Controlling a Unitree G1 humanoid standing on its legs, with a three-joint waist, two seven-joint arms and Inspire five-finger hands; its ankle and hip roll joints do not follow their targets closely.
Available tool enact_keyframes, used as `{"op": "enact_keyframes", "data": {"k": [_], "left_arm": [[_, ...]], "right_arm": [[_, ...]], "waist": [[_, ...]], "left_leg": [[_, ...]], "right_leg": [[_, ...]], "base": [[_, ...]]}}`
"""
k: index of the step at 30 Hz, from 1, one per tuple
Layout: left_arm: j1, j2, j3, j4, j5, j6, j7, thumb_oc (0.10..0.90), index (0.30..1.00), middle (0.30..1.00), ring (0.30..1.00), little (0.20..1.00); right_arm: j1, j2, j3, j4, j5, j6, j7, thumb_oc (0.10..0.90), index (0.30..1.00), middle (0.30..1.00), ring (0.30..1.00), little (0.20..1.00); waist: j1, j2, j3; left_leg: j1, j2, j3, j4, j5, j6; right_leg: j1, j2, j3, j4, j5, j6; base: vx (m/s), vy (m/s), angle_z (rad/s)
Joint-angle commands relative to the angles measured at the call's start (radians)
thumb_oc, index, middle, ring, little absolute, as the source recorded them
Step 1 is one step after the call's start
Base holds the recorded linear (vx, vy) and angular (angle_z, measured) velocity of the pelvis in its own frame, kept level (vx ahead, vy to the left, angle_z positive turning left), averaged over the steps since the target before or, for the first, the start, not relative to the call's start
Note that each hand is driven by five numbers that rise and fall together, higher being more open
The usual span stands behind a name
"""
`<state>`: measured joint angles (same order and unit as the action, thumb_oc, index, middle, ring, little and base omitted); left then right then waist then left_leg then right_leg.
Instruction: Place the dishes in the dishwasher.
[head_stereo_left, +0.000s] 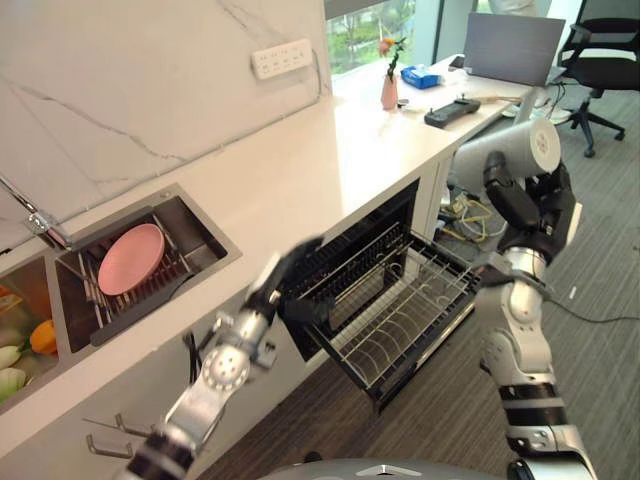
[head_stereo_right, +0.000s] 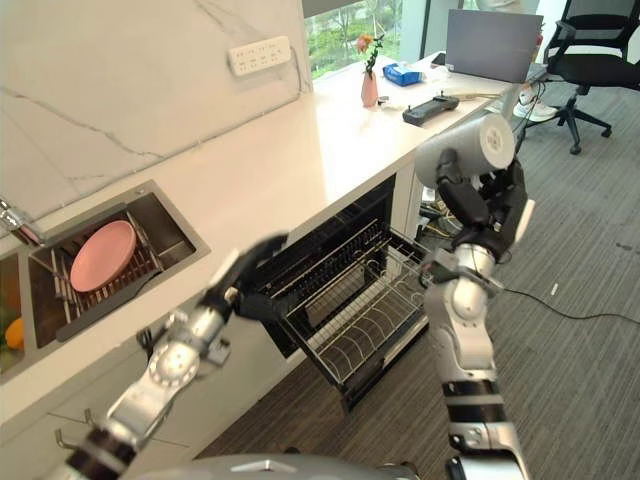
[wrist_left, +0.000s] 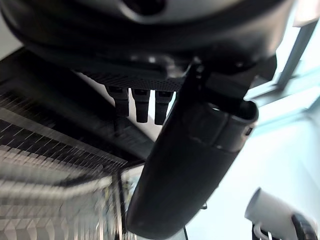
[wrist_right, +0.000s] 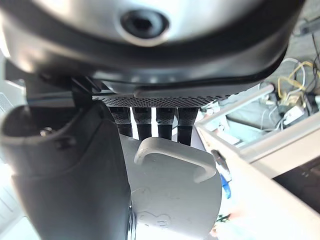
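Observation:
My right hand (head_stereo_left: 535, 212) is raised to the right of the open dishwasher, shut on a pale grey mug (head_stereo_left: 520, 150) held above the pulled-out wire rack (head_stereo_left: 400, 310). In the right wrist view the mug (wrist_right: 175, 195) fills the grasp, its handle facing the camera and my fingers (wrist_right: 150, 120) behind it. My left hand (head_stereo_left: 290, 272) sits at the dishwasher's left front edge by the upper rack, fingers straight and thumb (wrist_left: 190, 165) extended, holding nothing. A pink plate (head_stereo_left: 130, 258) lies on the drying rack in the sink (head_stereo_left: 205, 232).
On the white counter (head_stereo_left: 330, 160), a small pink vase (head_stereo_left: 389, 90) with a flower, a black remote (head_stereo_left: 452, 111) and a laptop (head_stereo_left: 512, 45) stand at the far end. An office chair (head_stereo_left: 605, 55) stands on the carpet. Vegetables lie in the left basin.

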<state>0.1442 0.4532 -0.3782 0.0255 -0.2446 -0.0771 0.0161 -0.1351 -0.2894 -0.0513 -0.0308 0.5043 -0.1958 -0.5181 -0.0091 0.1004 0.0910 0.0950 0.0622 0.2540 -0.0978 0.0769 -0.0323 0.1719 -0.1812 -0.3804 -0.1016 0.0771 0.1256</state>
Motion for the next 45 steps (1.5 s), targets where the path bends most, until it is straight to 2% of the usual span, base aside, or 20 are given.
{"op": "enact_keyframes", "data": {"k": [1,3,7,11,12,14,16,18,19,20,22,23,25,28,31,32,35,39,43,45], "left_arm": [[-0.005,0.024,0.046,-0.032,-0.245,0.023,-0.105,0.8,0.9,0.9,0.9,0.9],[0.088,0.014,0.09,0.003,-0.317,0.072,-0.127,0.8,0.9,0.9,0.9,0.9],[0.204,0.025,0.154,0.036,-0.327,0.118,-0.178,0.8,0.9,0.9,0.9,0.9],[0.25,-0.003,0.201,0.172,-0.251,0.135,-0.191,0.8,0.9,0.9,0.9,0.9],[0.254,-0.012,0.216,0.244,-0.163,0.122,-0.19,0.8,0.9,0.9,0.9,0.9],[0.247,-0.034,0.226,0.33,-0.091,0.116,-0.181,0.8,0.9,0.9,0.9,0.9],[0.243,-0.044,0.232,0.375,-0.048,0.115,-0.175,0.8,0.9,0.9,0.9,0.9],[0.232,-0.047,0.222,0.485,0.081,0.101,-0.169,0.8,0.9,0.9,0.9,0.9],[0.23,-0.049,0.222,0.488,0.082,0.099,-0.168,0.8,0.9,0.9,0.9,0.9],[0.212,-0.054,0.214,0.568,0.141,0.096,-0.156,0.8,0.9,0.9,0.9,0.9],[0.191,-0.079,0.212,0.673,0.169,0.096,-0.131,0.8,0.9,0.9,0.9,0.9],[0.188,-0.08,0.213,0.675,0.169,0.094,-0.13,0.8,0.9,0.9,0.9,0.9],[0.157,-0.115,0.206,0.838,0.2,0.09,-0.092,0.8,0.9,0.9,0.9,0.9],[0.13,-0.134,0.206,0.925,0.201,0.087,-0.067,0.8,0.9,0.9,0.9,0.9],[0.102,-0.161,0.203,1.048,0.209,0.085,-0.026,0.8,0.9,0.9,0.9,0.9],[0.1,-0.162,0.204,1.05,0.209,0.084,-0.025,0.8,0.9,0.9,0.9,0.9],[0.087,-0.173,0.208,1.116,0.228,0.084,0.004,0.8,0.9,0.9,0.9,0.9],[0.097,-0.184,0.223,1.145,0.242,0.084,0.023,0.8,0.9,0.9,0.9,0.9],[0.096,-0.204,0.243,1.181,0.223,0.091,0.037,0.8,0.9,0.9,0.9,0.9],[0.08,-0.227,0.274,1.176,0.149,0.092,0.037,0.8,0.9,0.9,0.9,0.9]], "right_arm": [[-0.04,-0.029,-0.011,-0.055,-0.045,0.023,0.147,0.4,0.3,0.3,0.3,0.3],[0.01,-0.046,-0.003,-0.026,-0.041,0.072,0.203,0.4,0.3,0.3,0.3,0.3],[0.055,-0.074,0.017,0.042,-0.062,0.116,0.294,0.4,0.3,0.3,0.3,0.3],[0.055,-0.123,0.086,0.107,-0.135,0.148,0.394,0.4,0.3,0.3,0.3,0.3],[0.04,-0.147,0.104,0.147,-0.184,0.157,0.414,0.4,0.3,0.3,0.3,0.3],[0.03,-0.163,0.12,0.191,-0.235,0.167,0.43,0.4,0.3,0.3,0.3,0.3],[0.022,-0.17,0.127,0.224,-0.262,0.174,0.434,0.4,0.3,0.3,0.3,0.3],[-0.026,-0.185,0.148,0.338,-0.307,0.178,0.419,0.4,0.3,0.3,0.3,0.3],[-0.028,-0.185,0.148,0.34,-0.307,0.176,0.419,0.4,0.3,0.3,0.3,0.3],[-0.074,-0.19,0.169,0.437,-0.334,0.18,0.4,0.4,0.3,0.3,0.3,0.3],[-0.123,-0.187,0.196,0.542,-0.357,0.189,0.386,0.4,0.3,0.3,0.3,0.3],[-0.126,-0.187,0.197,0.545,-0.356,0.188,0.386,0.4,0.3,0.3,0.3,0.3],[-0.188,-0.184,0.234,0.681,-0.405,0.199,0.365,0.4,0.3,0.3,0.3,0.3],[-0.229,-0.183,0.248,0.78,-0.426,0.201,0.345,0.4,0.3,0.3,0.3,0.3],[-0.279,-0.136,0.238,0.948,-0.412,0.198,0.294,0.4,0.3,0.3,0.3,0.3],[-0.281,-0.136,0.238,0.951,-0.411,0.196,0.294,0.8,0.9,0.9,0.9,0.9],[-0.294,-0.101,0.233,1.069,-0.415,0.202,0.266,0.8,0.9,0.9,0.9,0.9],[-0.28,-0.077,0.253,1.085,-0.458,0.212,0.263,0.8,0.9,0.9,0.9,0.9],[-0.272,-0.08,0.257,1.013,-0.502,0.207,0.225,0.8,0.9,0.9,0.9,0.9],[-0.245,-0.097,0.25,0.913,-0.557,0.202,0.194,0.8,0.9,0.9,0.9,0.9]], "waist": [[0.026,-0.021,-0.013],[0.025,-0.023,-0.009],[0.034,-0.024,-0.006],[0.058,-0.027,-0.008],[0.072,-0.029,-0.007],[0.087,-0.032,-0.008],[0.097,-0.033,-0.008],[0.126,-0.036,-0.009],[0.124,-0.036,-0.008],[0.147,-0.039,-0.01],[0.169,-0.042,-0.009],[0.167,-0.041,-0.008],[0.197,-0.044,-0.01],[0.213,-0.044,-0.004],[0.233,-0.036,0.0],[0.232,-0.037,0.001],[0.241,-0.03,0.001],[0.242,-0.028,-0.004],[0.231,-0.03,-0.009],[0.216,-0.032,-0.01]], "left_leg": [[0.055,-0.023,-0.053,0.01,-0.139,-0.019],[0.045,-0.021,-0.054,0.01,-0.13,-0.018],[0.04,-0.017,-0.057,0.01,-0.127,-0.02],[0.03,-0.016,-0.073,0.011,-0.117,-0.022],[0.022,-0.017,-0.087,0.012,-0.113,-0.024],[0.013,-0.018,-0.1,0.014,-0.11,-0.025],[0.007,-0.02,-0.107,0.016,-0.109,-0.025],[-0.006,-0.025,-0.127,0.018,-0.106,-0.027],[-0.007,-0.025,-0.128,0.018,-0.106,-0.027],[-0.015,-0.028,-0.138,0.02,-0.103,-0.027],[-0.023,-0.032,-0.153,0.022,-0.101,-0.027],[-0.024,-0.032,-0.154,0.022,-0.101,-0.026],[-0.029,-0.033,-0.181,0.02,-0.113,-0.034],[-0.046,-0.038,-0.195,0.021,-0.107,-0.036],[-0.073,-0.044,-0.219,0.021,-0.098,-0.038],[-0.073,-0.044,-0.219,0.021,-0.098,-0.038],[-0.076,-0.045,-0.224,0.022,-0.096,-0.039],[-0.066,-0.043,-0.219,0.022,-0.1,-0.04],[-0.048,-0.034,-0.207,0.022,-0.104,-0.043],[-0.037,-0.023,-0.192,0.025,-0.104,-0.046]], "right_leg": [[-0.008,-0.038,0.013,0.014,-0.088,0.049],[-0.016,-0.037,0.011,0.014,-0.085,0.045],[-0.013,-0.035,0.005,0.014,-0.089,0.042],[-0.009,-0.035,-0.016,0.014,-0.092,0.037],[-0.004,-0.037,-0.031,0.014,-0.094,0.035],[0.0,-0.04,-0.05,0.014,-0.097,0.033],[0.002,-0.042,-0.062,0.015,-0.097,0.033],[0.007,-0.047,-0.091,0.016,-0.098,0.032],[0.007,-0.047,-0.092,0.016,-0.098,0.033],[0.01,-0.05,-0.111,0.017,-0.098,0.033],[0.014,-0.054,-0.129,0.017,-0.098,0.033],[0.014,-0.054,-0.13,0.017,-0.098,0.033],[0.025,-0.052,-0.144,0.018,-0.118,0.038],[0.02,-0.053,-0.161,0.019,-0.118,0.038],[0.012,-0.056,-0.184,0.02,-0.119,0.037],[0.012,-0.056,-0.185,0.02,-0.119,0.037],[0.016,-0.057,-0.194,0.02,-0.119,0.037],[0.027,-0.058,-0.198,0.019,-0.12,0.037],[0.036,-0.058,-0.188,0.019,-0.124,0.033],[0.04,-0.051,-0.174,0.019,-0.133,0.027]], "base": [[-0.03,-0.035,0.02],[-0.03,-0.04,0.01],[-0.01,-0.024,0.05],[0.0,-0.019,0.14],[-0.01,-0.009,0.16],[-0.01,0.0,0.36],[0.0,0.007,0.36],[0.0,0.019,0.41],[0.01,0.014,0.44],[0.0,0.007,0.36],[0.01,0.012,0.18],[0.07,-0.005,0.14],[0.07,-0.006,0.2],[-0.02,0.028,0.26],[-0.01,0.029,0.59],[0.0,0.021,0.39],[0.0,0.021,0.23],[0.01,0.004,0.04],[-0.02,-0.026,-0.04],[-0.08,-0.044,-0.13]]}}
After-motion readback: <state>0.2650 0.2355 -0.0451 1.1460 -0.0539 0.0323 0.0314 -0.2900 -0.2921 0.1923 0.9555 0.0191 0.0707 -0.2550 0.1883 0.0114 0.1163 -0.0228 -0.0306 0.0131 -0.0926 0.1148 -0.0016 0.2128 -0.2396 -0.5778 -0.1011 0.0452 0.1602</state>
